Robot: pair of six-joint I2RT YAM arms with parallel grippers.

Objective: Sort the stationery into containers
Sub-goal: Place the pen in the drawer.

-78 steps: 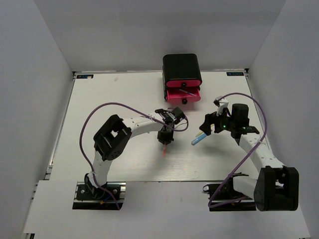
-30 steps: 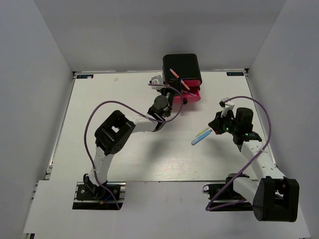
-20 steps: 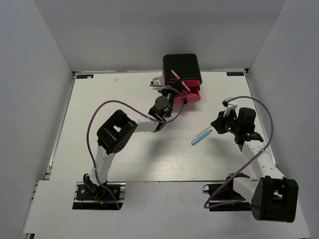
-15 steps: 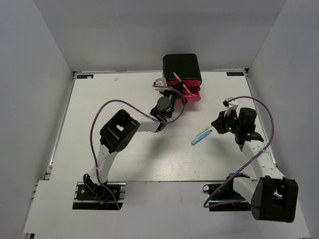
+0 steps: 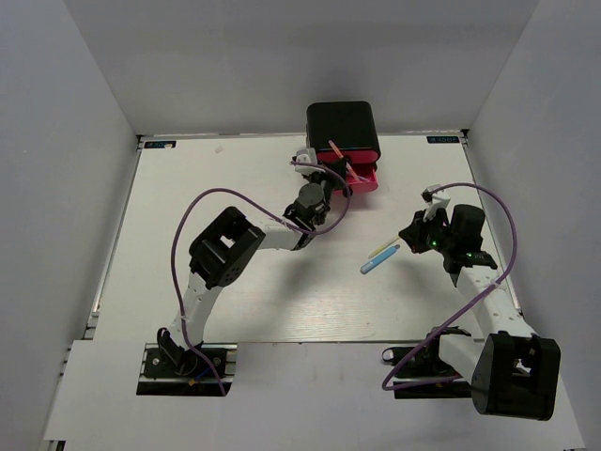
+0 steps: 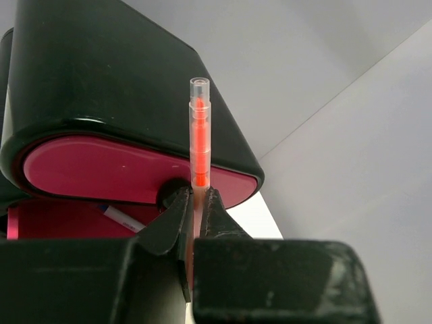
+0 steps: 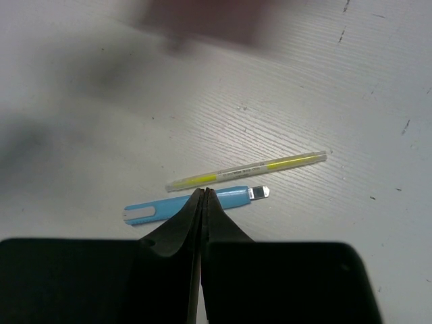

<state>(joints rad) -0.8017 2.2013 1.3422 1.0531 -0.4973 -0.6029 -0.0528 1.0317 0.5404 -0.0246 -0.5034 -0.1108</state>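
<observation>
Left tool (image 6: pixel 194 202) grips the red pen (image 6: pixel 199 135) upright at the pulled-out pink drawer (image 6: pixel 61 219), where one pen (image 6: pixel 121 217) already lies. Right tool (image 7: pixel 203 192), pinched together and empty, hovers over the yellow pen (image 7: pixel 250 169) and light-blue utility knife, unsorted on the bench (image 7: pixel 337 81).

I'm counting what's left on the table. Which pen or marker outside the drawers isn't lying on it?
The red pen, clamped in the left gripper by the drawers; the yellow pen and light-blue utility knife lie side by side on the table.
</observation>
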